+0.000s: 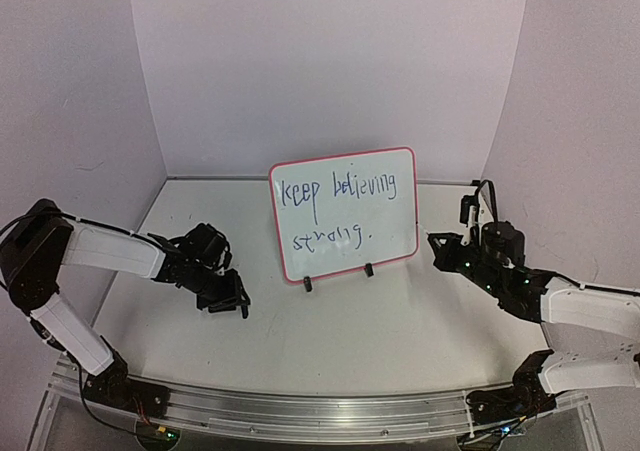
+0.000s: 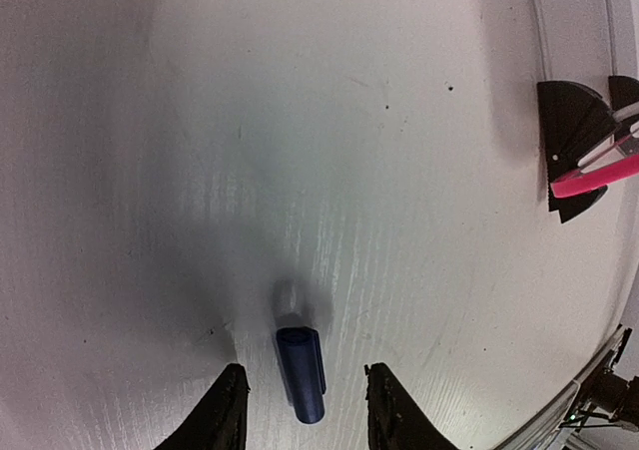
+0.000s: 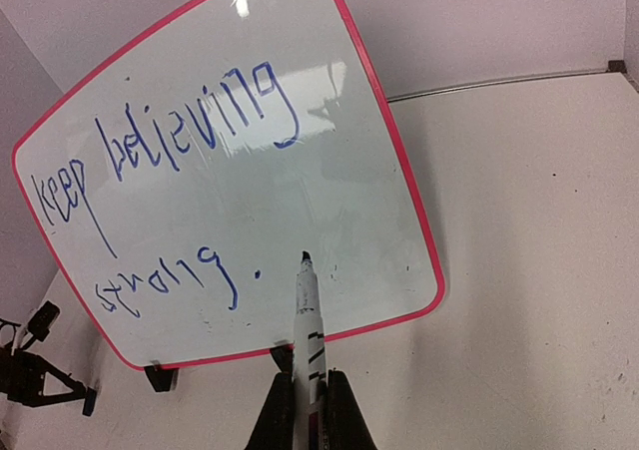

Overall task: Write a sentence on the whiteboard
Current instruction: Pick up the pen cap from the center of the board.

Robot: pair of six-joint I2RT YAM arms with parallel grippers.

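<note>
Blue marker cap (image 2: pixel 300 372) on white table (image 1: pixel 400 321) between parted fingers of my left gripper (image 2: pixel 305 382), untouched, right gripper (image 3: pixel 310 402) clenched on a marker (image 3: pixel 307 310), tip aimed at the upright whiteboard (image 1: pixel 390 233) close ahead, sentence (image 1: pixel 345 193) across it.

The whiteboard (image 1: pixel 345 211) stands on the table (image 1: pixel 350 321), cap (image 2: pixel 300 375) to its left.

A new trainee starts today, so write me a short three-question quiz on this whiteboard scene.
1. True or false: the right gripper is shut on the white marker pen.
2. What sits between the open fingers of the left gripper? A) a dark blue plastic cap B) a grey eraser C) a red clip
3. Fill in: the blue handwritten sentence on the small red-bordered white whiteboard ends with ____.
Key: 1 true; 2 A; 3 strong.
</note>
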